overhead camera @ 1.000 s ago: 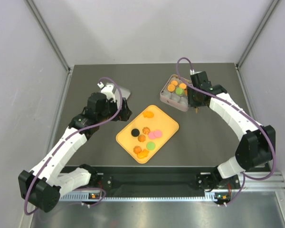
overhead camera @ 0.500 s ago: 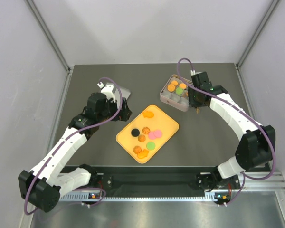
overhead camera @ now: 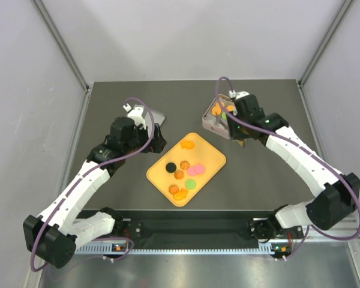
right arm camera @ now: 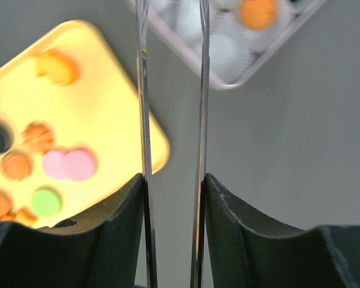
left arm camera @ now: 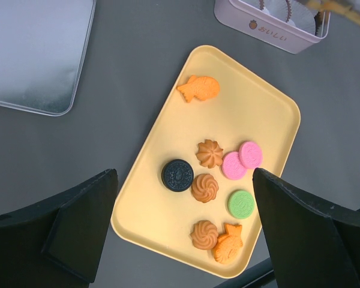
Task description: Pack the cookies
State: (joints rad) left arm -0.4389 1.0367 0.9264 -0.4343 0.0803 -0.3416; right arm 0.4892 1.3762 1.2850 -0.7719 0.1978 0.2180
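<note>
Several cookies lie on the orange tray [overhead camera: 211, 157]: a black one [left arm camera: 177, 174], pink ones [left arm camera: 250, 154], a green one [left arm camera: 241, 204], orange swirls and fish shapes [left arm camera: 199, 88]. More orange cookies [overhead camera: 218, 111] sit in the pink tin [overhead camera: 211, 120]. My left gripper [left arm camera: 189, 228] hangs open above the table just left of the tray, holding nothing. My right gripper [overhead camera: 239, 133] is shut on thin metal tweezers [right arm camera: 143, 120], above the table between tin [right arm camera: 228, 54] and tray [right arm camera: 108, 114]. The tweezers' blades stand apart; their tips run out of the right wrist view.
A silver lid [left arm camera: 36, 54] lies flat on the dark table left of the tray, behind my left wrist [overhead camera: 132, 135]. Grey walls close in the table on the left, right and back.
My right arm has swung left, from the tin's right side to over its near edge, toward the tray. The left arm and the cookies have not moved.
</note>
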